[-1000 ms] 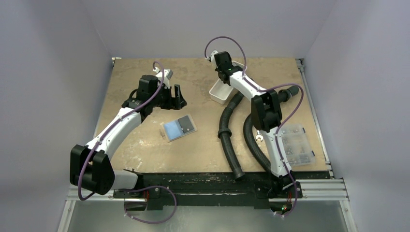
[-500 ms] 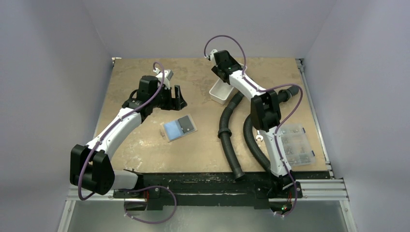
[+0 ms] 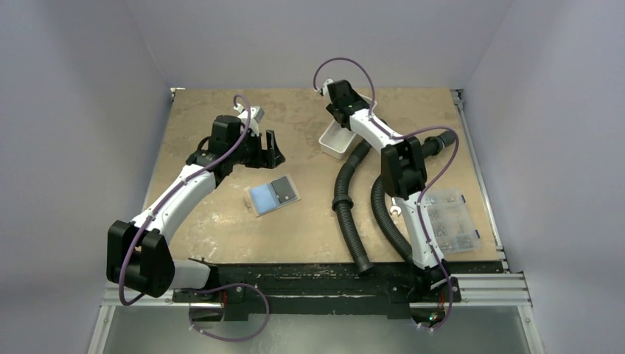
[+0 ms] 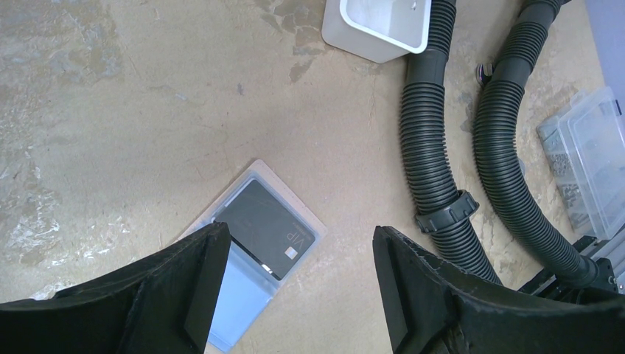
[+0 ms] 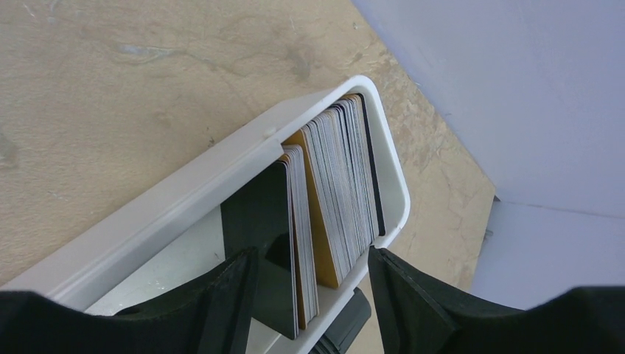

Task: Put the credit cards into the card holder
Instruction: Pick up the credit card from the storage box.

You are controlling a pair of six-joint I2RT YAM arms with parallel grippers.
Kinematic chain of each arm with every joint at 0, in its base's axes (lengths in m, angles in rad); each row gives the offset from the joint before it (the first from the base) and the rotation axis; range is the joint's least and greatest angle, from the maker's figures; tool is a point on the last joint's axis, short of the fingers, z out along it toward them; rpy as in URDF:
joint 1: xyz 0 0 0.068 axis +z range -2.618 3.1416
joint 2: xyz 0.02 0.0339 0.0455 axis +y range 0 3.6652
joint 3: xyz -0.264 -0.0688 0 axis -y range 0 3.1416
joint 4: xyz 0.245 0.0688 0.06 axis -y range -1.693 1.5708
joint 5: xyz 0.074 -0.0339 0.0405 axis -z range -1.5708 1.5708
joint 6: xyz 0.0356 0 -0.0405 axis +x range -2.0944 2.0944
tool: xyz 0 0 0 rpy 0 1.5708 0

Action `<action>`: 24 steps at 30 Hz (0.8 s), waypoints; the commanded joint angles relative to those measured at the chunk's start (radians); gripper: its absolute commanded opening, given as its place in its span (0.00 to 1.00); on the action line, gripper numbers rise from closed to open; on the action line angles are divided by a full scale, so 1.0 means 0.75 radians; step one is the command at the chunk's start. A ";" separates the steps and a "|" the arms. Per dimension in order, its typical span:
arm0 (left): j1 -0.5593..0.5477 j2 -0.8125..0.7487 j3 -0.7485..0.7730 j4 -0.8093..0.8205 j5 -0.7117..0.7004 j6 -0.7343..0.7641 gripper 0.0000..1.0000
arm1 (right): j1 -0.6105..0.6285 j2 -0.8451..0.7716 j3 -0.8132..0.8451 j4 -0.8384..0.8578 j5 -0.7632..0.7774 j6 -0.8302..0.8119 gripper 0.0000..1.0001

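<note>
The card holder (image 4: 308,221) lies open and flat on the table, pale lining up. A black credit card (image 4: 265,230) and a light blue one (image 4: 234,295) sit in its two pockets. My left gripper (image 4: 298,236) hangs open above it, holding nothing; in the top view the left gripper (image 3: 264,151) is just behind the card holder (image 3: 272,195). My right gripper (image 5: 311,254) is open over a white tray (image 5: 184,184). Several credit cards stand on edge between its fingers, a black one (image 5: 258,221) in front and an orange-tan one (image 5: 315,214) further in.
The white tray (image 3: 333,141) stands at the back centre. Two black corrugated hoses (image 3: 345,199) run to the right of it toward the near edge. A clear compartment box (image 3: 451,221) sits at the right by the table edge.
The right gripper's jaws have opened over the tray and its wrist has shifted slightly. The left arm and the card holder have not moved.
</note>
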 commanded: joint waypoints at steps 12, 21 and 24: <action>-0.010 -0.012 -0.003 0.045 0.015 0.029 0.76 | -0.013 -0.043 0.007 0.068 0.140 -0.022 0.44; -0.010 -0.012 -0.003 0.047 0.020 0.029 0.76 | -0.010 -0.094 -0.005 0.064 0.150 -0.021 0.25; -0.010 -0.014 -0.003 0.047 0.020 0.029 0.76 | -0.004 -0.096 -0.006 0.055 0.150 -0.020 0.17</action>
